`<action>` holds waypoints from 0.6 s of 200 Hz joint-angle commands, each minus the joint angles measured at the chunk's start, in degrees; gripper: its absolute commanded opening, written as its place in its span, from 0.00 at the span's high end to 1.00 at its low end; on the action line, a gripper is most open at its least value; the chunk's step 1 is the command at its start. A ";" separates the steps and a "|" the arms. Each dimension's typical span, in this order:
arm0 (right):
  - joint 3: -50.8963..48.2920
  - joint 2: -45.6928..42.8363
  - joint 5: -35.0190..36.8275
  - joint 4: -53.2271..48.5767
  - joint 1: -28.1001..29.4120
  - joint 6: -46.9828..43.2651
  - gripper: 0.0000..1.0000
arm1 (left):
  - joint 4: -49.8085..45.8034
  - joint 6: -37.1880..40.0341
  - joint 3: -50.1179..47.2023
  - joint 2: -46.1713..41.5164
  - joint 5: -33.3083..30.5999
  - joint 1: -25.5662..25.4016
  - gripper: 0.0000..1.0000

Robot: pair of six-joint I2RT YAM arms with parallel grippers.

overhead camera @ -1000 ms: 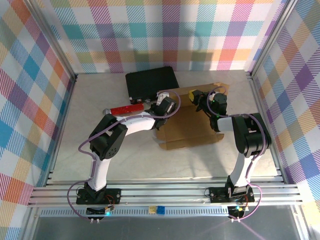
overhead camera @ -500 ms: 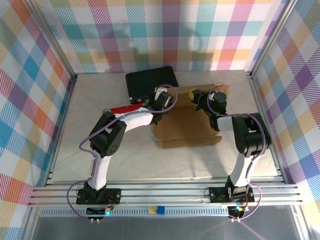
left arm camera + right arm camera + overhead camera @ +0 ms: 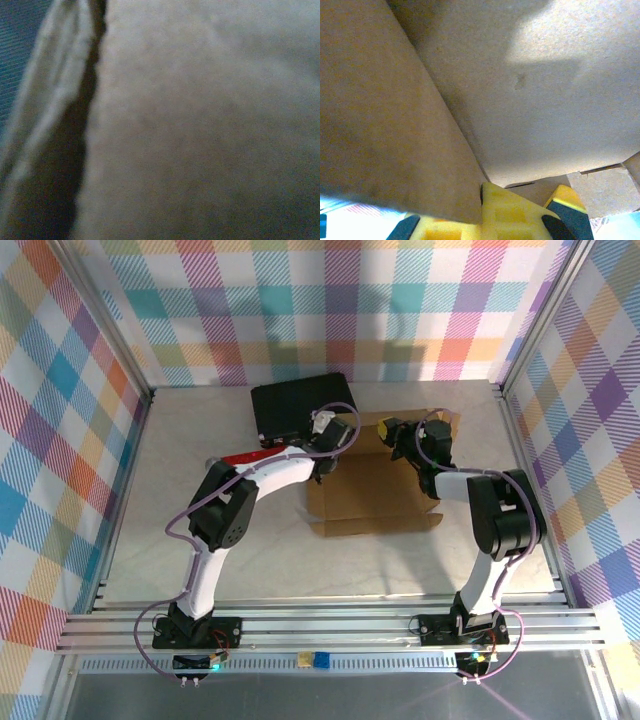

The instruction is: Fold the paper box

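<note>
Top external view looks down on a pale, smooth table [image 3: 150, 540] fenced by aluminium rails, with walls of coloured checks on three sides. On it are one paper box [image 3: 375, 495], one black case [image 3: 300, 405], one red object [image 3: 250, 457] and two arms.

The paper box lies at the middle of the table as a brown sheet. Its main panel is flat, a narrow flap runs along its near edge, and flaps are raised at its far edge. Its far left corner is just beside the black case.

The left gripper [image 3: 328, 445] sits over that corner with its jaws closed. Whether they pinch cardboard cannot be told: the wrist hides them from above, and the left wrist view is a blur of brown cardboard with a dark shadow band.

The right gripper [image 3: 390, 430], yellow and black, is at the box's far edge with its jaws closed. In the right wrist view a raised panel crosses in front of its left side, so a grip on the flap cannot be confirmed.

The left arm partly covers the red object.
</note>
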 commanded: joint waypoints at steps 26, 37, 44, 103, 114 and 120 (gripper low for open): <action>0.56 -1.77 -5.54 -6.62 1.08 -1.14 1.00 | -12.71 -0.89 2.45 4.64 -6.80 2.16 1.00; 0.66 -1.69 -5.54 -6.93 1.09 -1.14 1.00 | -13.73 -1.13 3.25 5.10 -6.63 2.16 1.00; 0.77 -1.60 -5.61 -6.87 1.09 -0.99 1.00 | -13.80 -1.11 3.29 5.23 -6.71 2.16 1.00; 2.36 -0.56 -6.81 -8.39 1.00 -0.92 1.00 | -9.08 0.16 -0.76 2.31 -1.75 2.65 0.85; 2.59 -0.46 -6.70 -8.77 1.00 -1.05 1.00 | -6.46 0.47 -2.78 0.81 -0.03 2.98 0.73; 2.77 -0.30 -6.76 -8.91 1.00 -1.05 1.00 | -4.91 0.95 -3.92 -0.10 1.54 3.27 0.69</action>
